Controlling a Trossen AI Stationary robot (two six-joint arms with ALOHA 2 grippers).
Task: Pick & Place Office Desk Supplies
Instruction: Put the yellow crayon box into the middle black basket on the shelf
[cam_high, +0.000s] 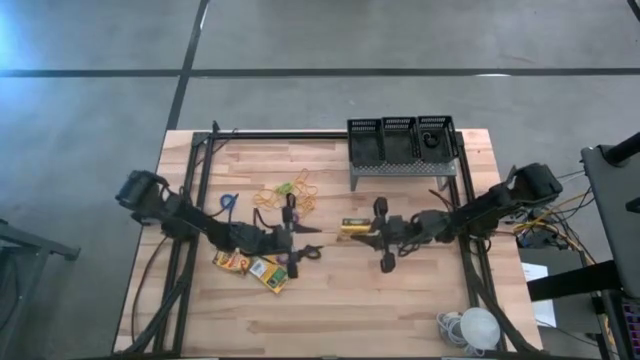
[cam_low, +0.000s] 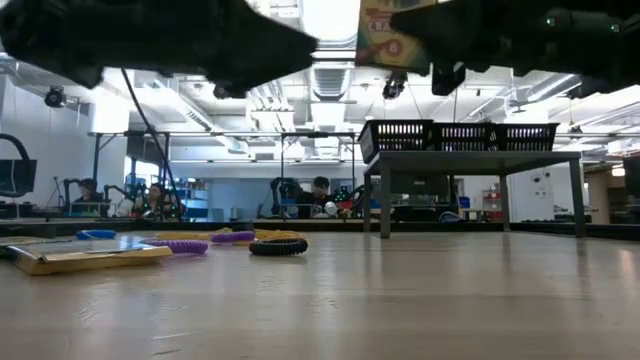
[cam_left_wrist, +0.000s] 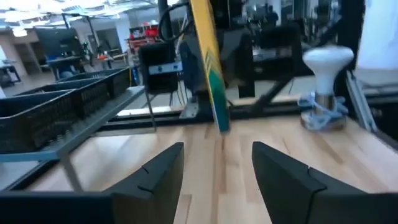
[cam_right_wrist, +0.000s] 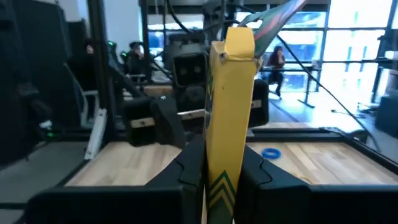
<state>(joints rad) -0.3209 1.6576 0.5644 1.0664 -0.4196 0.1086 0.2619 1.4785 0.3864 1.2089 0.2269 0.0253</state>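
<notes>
Yellow-and-green crayon box (cam_right_wrist: 229, 118) stands pinched upright between the right gripper (cam_right_wrist: 221, 171) fingers, lifted above the middle of the wooden table (cam_high: 400, 310). Facing it, the left gripper (cam_left_wrist: 217, 171) hangs with fingers half open, holding nothing. Two more crayon boxes (cam_high: 250, 267) lie flat below the left arm.
</notes>
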